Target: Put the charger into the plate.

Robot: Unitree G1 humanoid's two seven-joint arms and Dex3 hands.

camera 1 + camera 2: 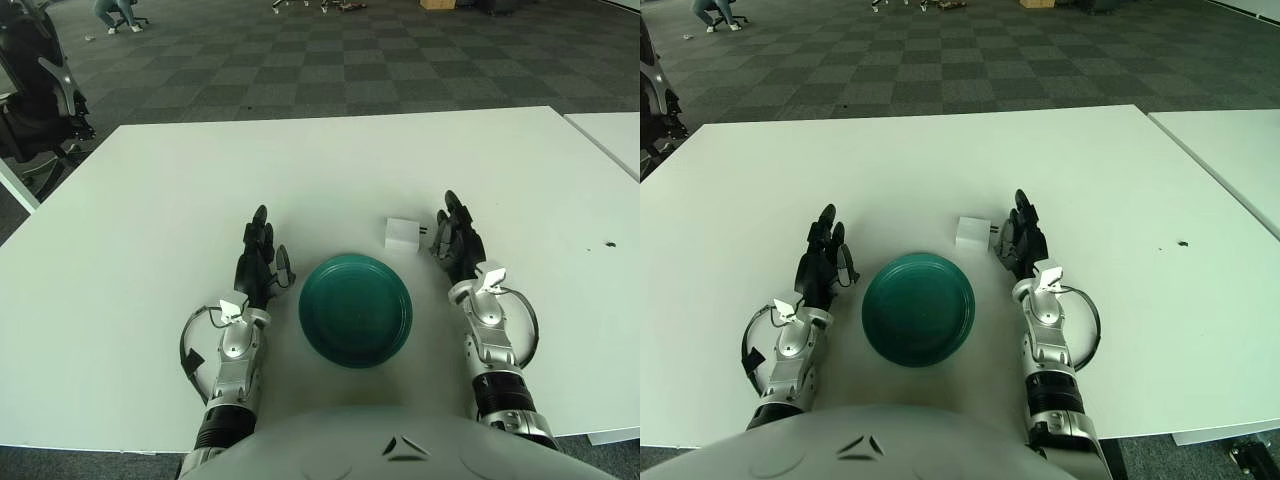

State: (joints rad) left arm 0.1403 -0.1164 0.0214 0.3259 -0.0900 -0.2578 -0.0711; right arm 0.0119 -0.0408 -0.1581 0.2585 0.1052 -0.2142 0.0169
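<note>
white charger (pixel 402 233) between plate (pixel 355 309), right hand (pixel 455 240)

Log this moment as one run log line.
charger: on table, outside plate | right hand: open beside charger | left hand: open, left of plate

The table (pixel 150 200) fills the middle of the frame in plain white, unpatterned. At lower centre the plate (pixel 355 308) is a solid dark teal green. Just up and right of it the charger (pixel 402 233) is white with small dark prongs on its right side. The left hand (pixel 259 262) at lower left and the right hand (pixel 455 240) at lower right are black, on silver-grey forearms. Across the top of the frame the floor (pixel 330 60) is a checkerboard of dark and lighter grey squares
</note>
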